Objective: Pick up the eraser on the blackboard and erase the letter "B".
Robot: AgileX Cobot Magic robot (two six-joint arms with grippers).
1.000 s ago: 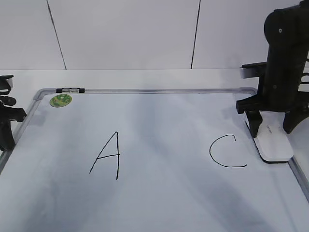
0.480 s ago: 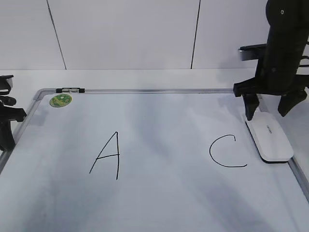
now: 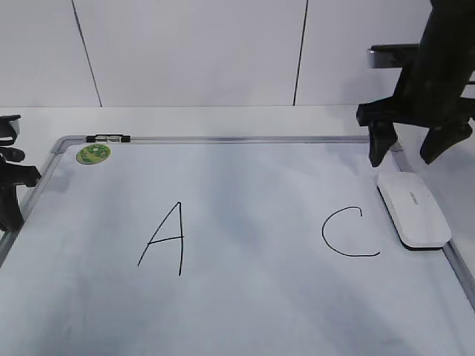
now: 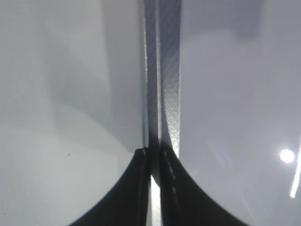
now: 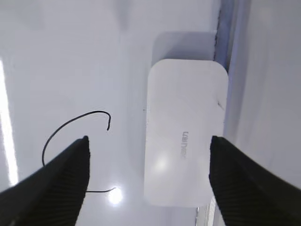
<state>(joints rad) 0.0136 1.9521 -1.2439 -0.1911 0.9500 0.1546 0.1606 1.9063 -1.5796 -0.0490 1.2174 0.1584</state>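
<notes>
The white eraser [image 3: 413,209] lies flat on the whiteboard [image 3: 245,311] at its right edge, next to the letter "C" [image 3: 347,232]; it also shows in the right wrist view [image 5: 184,132]. No letter "B" shows; the space between "A" [image 3: 165,237] and "C" is bare. My right gripper [image 3: 413,152] is open and empty, raised above the eraser's far end. In the right wrist view the right gripper [image 5: 148,165] has its jaws spread wide over the eraser. My left gripper [image 3: 9,211] is shut over the board's left frame [image 4: 162,94].
A round green magnet [image 3: 93,154] sits at the board's far left corner beside a black clip [image 3: 108,139] on the frame. A white wall stands behind the table. The board's right frame [image 3: 460,271] runs just beside the eraser.
My right gripper has let go of the eraser and risen up and back from it. The eraser stays flat by the right frame. The left arm has not moved.
</notes>
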